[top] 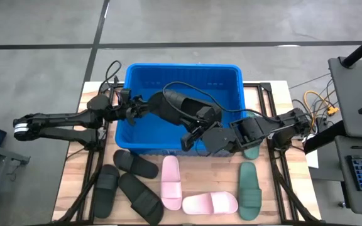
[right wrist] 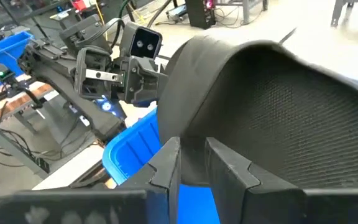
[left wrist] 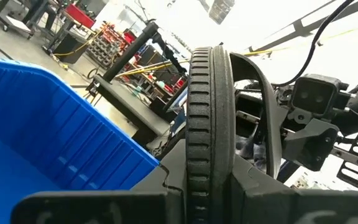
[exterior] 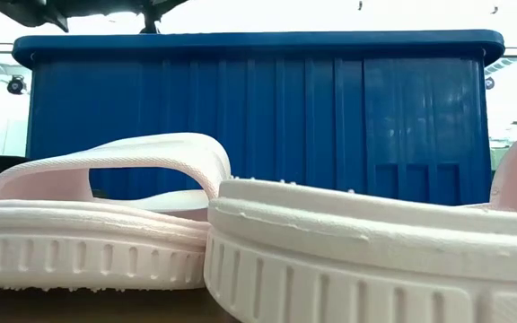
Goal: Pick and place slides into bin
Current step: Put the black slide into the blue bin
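You had one black slide point(top: 184, 108) held above the blue bin point(top: 182, 73), gripped at one end. Near the bin lay three black slides point(top: 134, 164), two pink ones point(top: 171, 182) and two green ones point(top: 249, 189) to their right.

Both arms stretched in toward the middle from my view up top. L gripper point(top: 142, 108) reaches in from the left, wrist about level, fingers clamped on one end of a black slide point(top: 184, 108). R gripper point(top: 197, 135) comes in from the right, forearm low, fingers part open near the same slide.
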`<state>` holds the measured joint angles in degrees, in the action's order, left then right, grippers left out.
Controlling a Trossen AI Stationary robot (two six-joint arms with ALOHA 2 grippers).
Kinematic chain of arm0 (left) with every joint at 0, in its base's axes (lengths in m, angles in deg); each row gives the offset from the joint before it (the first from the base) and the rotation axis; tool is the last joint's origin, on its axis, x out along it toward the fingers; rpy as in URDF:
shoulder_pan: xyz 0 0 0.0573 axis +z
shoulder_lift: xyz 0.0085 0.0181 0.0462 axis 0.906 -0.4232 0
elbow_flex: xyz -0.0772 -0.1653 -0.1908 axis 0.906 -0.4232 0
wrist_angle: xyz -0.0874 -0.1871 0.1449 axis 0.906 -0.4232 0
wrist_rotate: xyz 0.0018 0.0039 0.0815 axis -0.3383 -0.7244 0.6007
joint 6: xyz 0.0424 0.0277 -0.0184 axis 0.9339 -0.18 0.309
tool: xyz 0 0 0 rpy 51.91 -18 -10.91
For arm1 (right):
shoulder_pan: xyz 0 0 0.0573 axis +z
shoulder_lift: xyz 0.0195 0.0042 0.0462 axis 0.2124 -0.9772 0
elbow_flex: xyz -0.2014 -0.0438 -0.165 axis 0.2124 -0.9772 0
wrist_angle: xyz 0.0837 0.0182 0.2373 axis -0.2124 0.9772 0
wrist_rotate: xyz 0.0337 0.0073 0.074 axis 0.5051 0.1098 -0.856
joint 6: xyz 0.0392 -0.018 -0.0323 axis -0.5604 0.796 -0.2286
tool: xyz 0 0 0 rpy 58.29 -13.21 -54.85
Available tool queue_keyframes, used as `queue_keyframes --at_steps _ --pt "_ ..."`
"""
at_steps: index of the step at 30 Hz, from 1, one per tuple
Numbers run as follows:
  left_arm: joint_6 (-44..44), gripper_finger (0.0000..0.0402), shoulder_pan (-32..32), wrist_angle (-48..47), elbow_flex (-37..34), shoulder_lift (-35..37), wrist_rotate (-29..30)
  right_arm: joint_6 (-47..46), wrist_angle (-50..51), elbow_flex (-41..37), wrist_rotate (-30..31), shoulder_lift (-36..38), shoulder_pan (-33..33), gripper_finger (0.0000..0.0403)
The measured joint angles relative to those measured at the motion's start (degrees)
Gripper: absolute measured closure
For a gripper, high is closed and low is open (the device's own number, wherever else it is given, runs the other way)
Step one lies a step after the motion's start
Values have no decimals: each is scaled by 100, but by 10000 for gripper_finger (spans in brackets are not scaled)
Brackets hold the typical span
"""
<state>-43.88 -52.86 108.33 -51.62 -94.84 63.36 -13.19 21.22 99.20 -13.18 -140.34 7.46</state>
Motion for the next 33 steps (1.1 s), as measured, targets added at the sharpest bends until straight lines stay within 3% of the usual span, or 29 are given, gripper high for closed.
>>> queue_keyframes --at_steps 14,22,33 --pt "-384 374 28 -131 -37 46 -17 781 -238 -2 -83 388 24 339" --pt "-935 375 32 -371 -74 22 -563 3530 -1236 3 -321 426 150 310" --pt "-1446 375 73 -366 -76 -70 -905 6330 -1206 633 -314 489 177 245"
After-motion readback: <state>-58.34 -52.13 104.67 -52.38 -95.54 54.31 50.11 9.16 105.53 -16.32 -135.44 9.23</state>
